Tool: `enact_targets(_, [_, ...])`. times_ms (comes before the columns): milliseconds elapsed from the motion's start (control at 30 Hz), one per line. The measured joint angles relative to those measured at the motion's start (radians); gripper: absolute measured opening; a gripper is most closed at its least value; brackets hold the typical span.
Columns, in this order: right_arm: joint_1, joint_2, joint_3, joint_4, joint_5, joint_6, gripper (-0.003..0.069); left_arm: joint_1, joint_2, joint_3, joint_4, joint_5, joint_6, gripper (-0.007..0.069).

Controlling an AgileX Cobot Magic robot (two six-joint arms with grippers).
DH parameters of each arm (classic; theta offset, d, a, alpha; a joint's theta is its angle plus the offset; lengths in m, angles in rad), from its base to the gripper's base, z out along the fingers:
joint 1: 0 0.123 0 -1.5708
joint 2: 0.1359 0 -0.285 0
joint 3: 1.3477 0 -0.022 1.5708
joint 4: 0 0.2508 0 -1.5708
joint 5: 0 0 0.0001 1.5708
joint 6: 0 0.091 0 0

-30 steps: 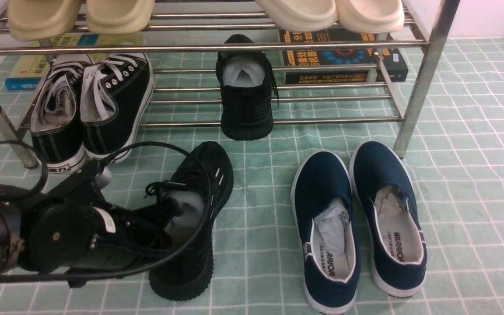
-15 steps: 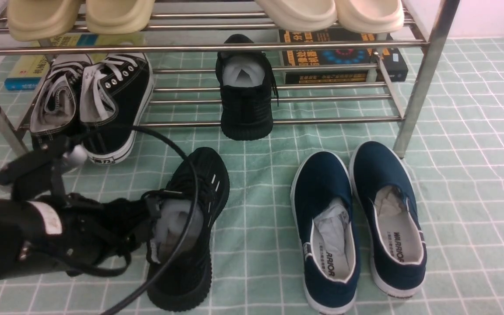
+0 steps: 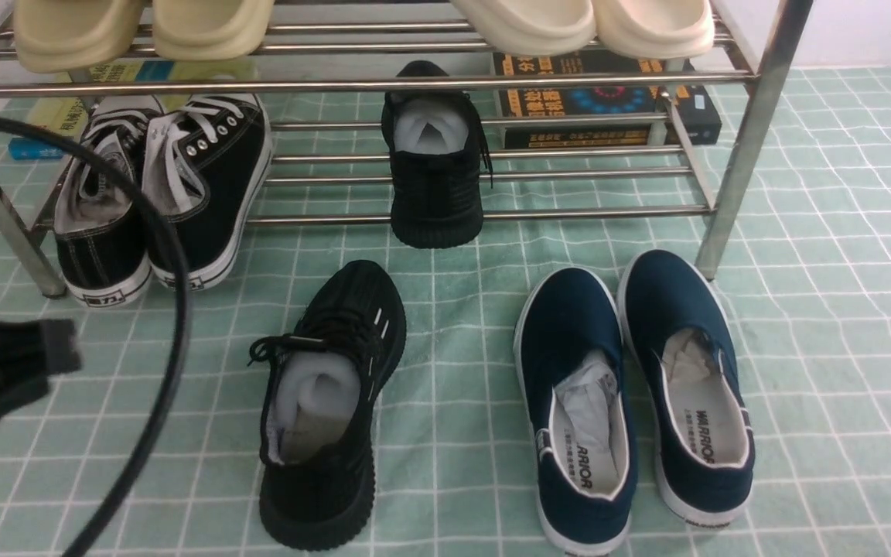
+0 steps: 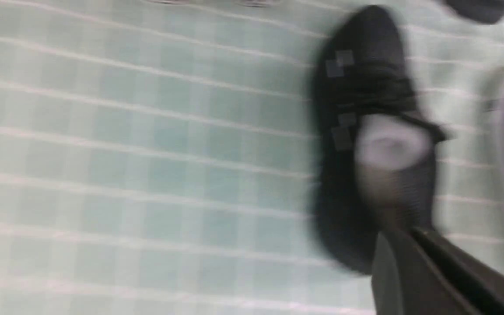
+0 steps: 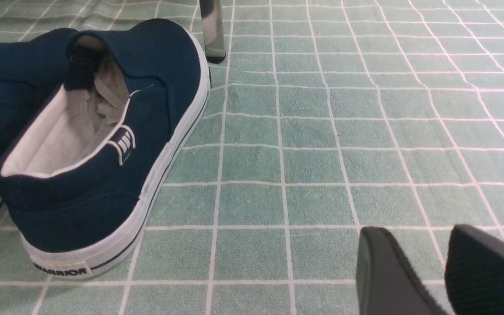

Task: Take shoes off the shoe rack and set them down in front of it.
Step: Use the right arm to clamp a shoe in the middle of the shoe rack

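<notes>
Navy "WARRIOR" slip-ons beside black knit sneaker

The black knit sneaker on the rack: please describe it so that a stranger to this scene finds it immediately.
On the lower tier of the steel shoe rack, near the middle, one sneaker stands alone, heel toward the camera, pale stuffing inside. It is black all over, whereas the canvas pair on its left has white laces and soles, and its twin lies on the floor.
</notes>
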Motion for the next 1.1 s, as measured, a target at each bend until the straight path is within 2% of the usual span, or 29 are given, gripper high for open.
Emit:
enact_targets(100, [0.0,0.0,0.005,0.136,-0.027,0.098,0.0237,0.0,-0.002,-0.025,0.115,0.113,0.0,0.0001])
enact_targets(167, [0.0,0.0,0.007,0.219,-0.034,0.143,0.0237,0.0,0.004,-0.027,0.157,0.132,-0.002,0.0001])
enact_targets(200, [0.0,0.0,0.009,0.316,-0.036,0.201,0.0237,0.0,0.016,-0.029,0.204,0.15,-0.013,0.0001])
enact_targets(300, [0.0,0.0,0.01,0.463,-0.036,0.28,0.0237,0.001,0.06,-0.029,0.247,0.17,-0.042,0.0001])
enact_targets(333, [0.0,0.0,0.01,0.529,-0.039,0.298,0.0237,0.001,0.093,-0.029,0.24,0.17,-0.048,0.0001])
enact_targets(367, [0.0,0.0,0.01,0.544,-0.04,0.301,0.0237,0.001,0.098,-0.029,0.236,0.17,-0.048,0.0001])
enact_targets(400, [0.0,0.0,0.01,0.608,-0.043,0.312,0.0237,0.001,0.147,-0.029,0.168,0.167,-0.034,0.0001])
enact_targets(467, [0.0,0.0,0.01,0.633,-0.047,0.313,0.0237,0.001,0.173,-0.029,0.108,0.164,-0.01,0.0001])
enact_targets(500, [0.0,0.0,0.01,0.667,-0.051,0.314,0.0237,0.001,0.21,-0.029,0.038,0.162,0.043,0.0001])
enact_targets(633, [0.0,0.0,0.003,0.693,-0.029,0.262,0.0235,0.001,0.272,-0.029,-0.082,0.138,0.173,0.0001])
enact_targets(733, [0.0,0.0,-0.055,0.693,0.041,0.182,0.0214,0.001,0.297,-0.033,-0.104,0.121,0.221,0.0001])
enact_targets(867, [0.0,0.074,-0.268,0.68,0.197,0.019,0.0111,0.001,0.347,-0.065,-0.06,0.111,0.249,0.0003])
enact_targets(933, [0.0,0.122,-0.316,0.664,0.257,-0.006,0.0082,0.001,0.369,-0.073,-0.034,0.106,0.249,0.0003])
enact_targets(1033, [0.0,0.309,-0.464,0.592,0.438,-0.05,0.0012,0.001,0.459,-0.082,0.025,0.065,0.246,0.0004])
enact_targets(1100, [0.0,0.38,-0.497,0.575,0.471,-0.055,0.0003,0.001,0.488,-0.083,0.029,0.053,0.25,0.0006])
